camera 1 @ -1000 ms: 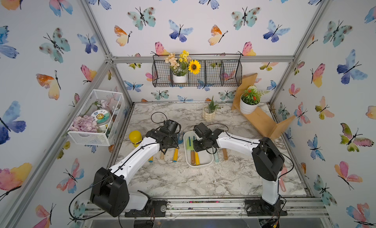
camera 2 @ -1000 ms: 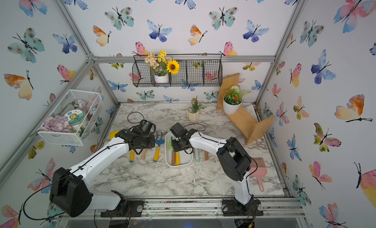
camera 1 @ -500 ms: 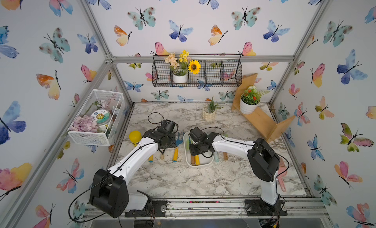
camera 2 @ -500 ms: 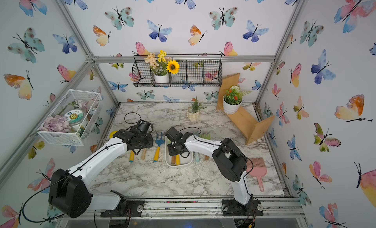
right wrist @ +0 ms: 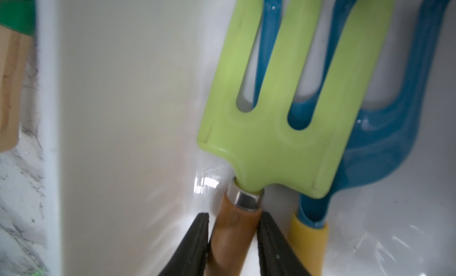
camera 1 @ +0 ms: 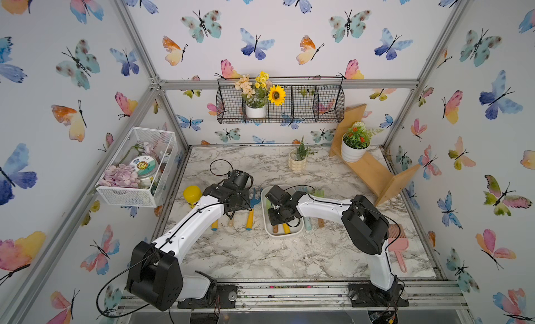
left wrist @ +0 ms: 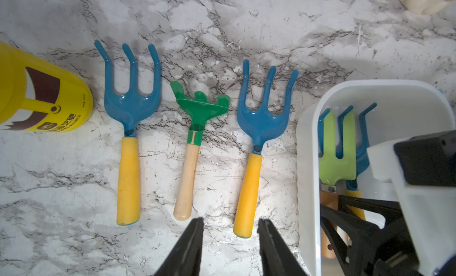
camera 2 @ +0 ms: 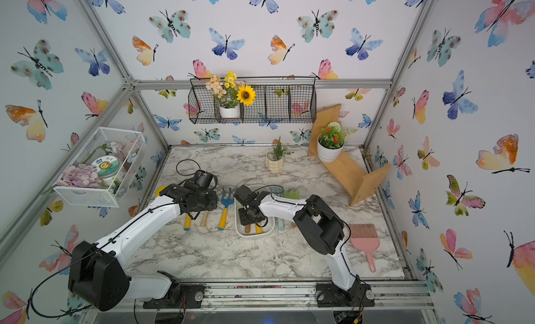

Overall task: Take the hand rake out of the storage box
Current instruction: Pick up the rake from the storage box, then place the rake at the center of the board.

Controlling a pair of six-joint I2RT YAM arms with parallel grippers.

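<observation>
The storage box (camera 1: pixel 282 236) (camera 2: pixel 251 236) is a shallow white tray in mid-table. In it lies a lime-green hand rake (right wrist: pixel 278 139) (left wrist: pixel 336 159) with a brown wooden handle (camera 1: pixel 275 228). It lies partly over a blue fork (right wrist: pixel 385 139) with a yellow handle. My right gripper (right wrist: pixel 233 223) (camera 1: pixel 278 218) reaches down into the box, its two black fingers still open on either side of the wooden handle just below the metal collar. My left gripper (left wrist: pixel 230 223) (camera 1: pixel 233 205) hovers open over the marble left of the box, holding nothing.
Left of the box lie a blue fork (left wrist: pixel 130 109), a small dark-green rake (left wrist: pixel 199 107) and another blue fork (left wrist: pixel 264 119). A yellow can (left wrist: pixel 37 97) stands to the left of them. A mint tool (camera 1: pixel 308 222) lies right of the box, a pink brush (camera 2: pixel 364 238) farther right.
My right gripper has shifted left and down into the box, and its fingers are only starting to close around the wooden handle. The left arm has barely moved.
</observation>
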